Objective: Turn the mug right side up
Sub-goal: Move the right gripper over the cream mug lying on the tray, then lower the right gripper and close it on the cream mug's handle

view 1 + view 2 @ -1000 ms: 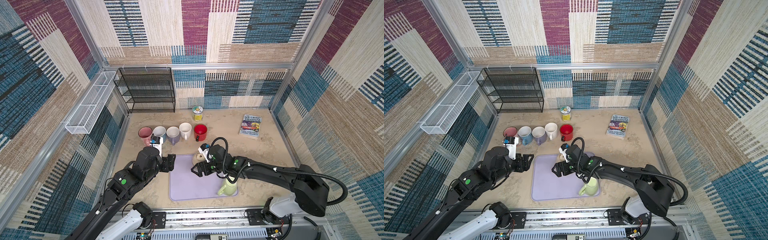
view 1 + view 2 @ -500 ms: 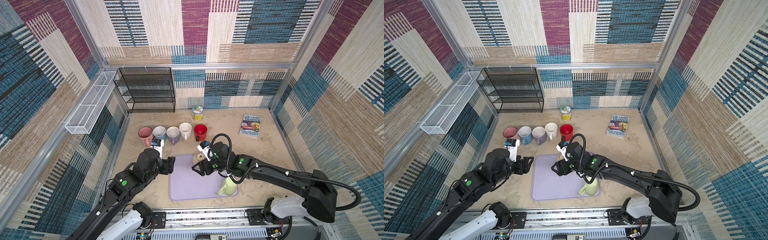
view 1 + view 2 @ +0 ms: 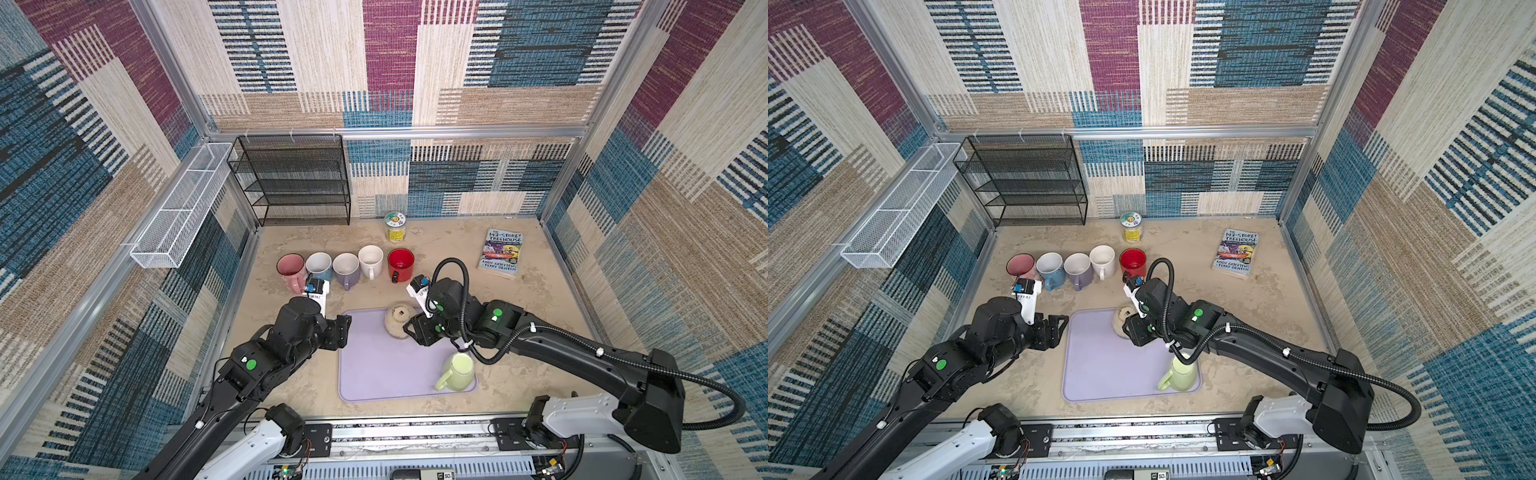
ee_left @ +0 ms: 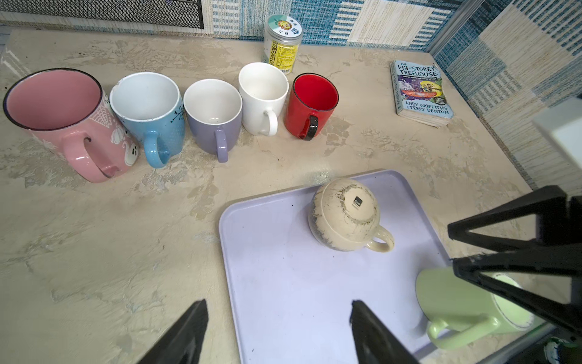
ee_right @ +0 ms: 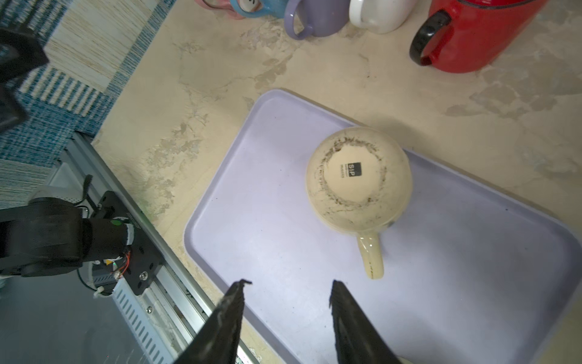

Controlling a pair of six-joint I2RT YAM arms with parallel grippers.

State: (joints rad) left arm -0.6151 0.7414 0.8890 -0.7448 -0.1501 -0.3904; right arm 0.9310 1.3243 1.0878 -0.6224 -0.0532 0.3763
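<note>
Standing on the surface (image 3: 552,299), the lilac tray (image 3: 374,374) carries the cream mug (image 3: 398,321) bottom-up at its far side, so the step in hand seems to be the approach. The right pincer (image 5: 289,283) hangs near the handle (image 5: 371,255), spread and empty, and the left pincer (image 4: 278,302) is the same at the tray's edge. Next the right one should grip the handle and roll the mug over.

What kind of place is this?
Probably a robot test cell, not a home: patterned panels wall in the tabletop, and the left arm and right arm stand on a metal rail.
</note>
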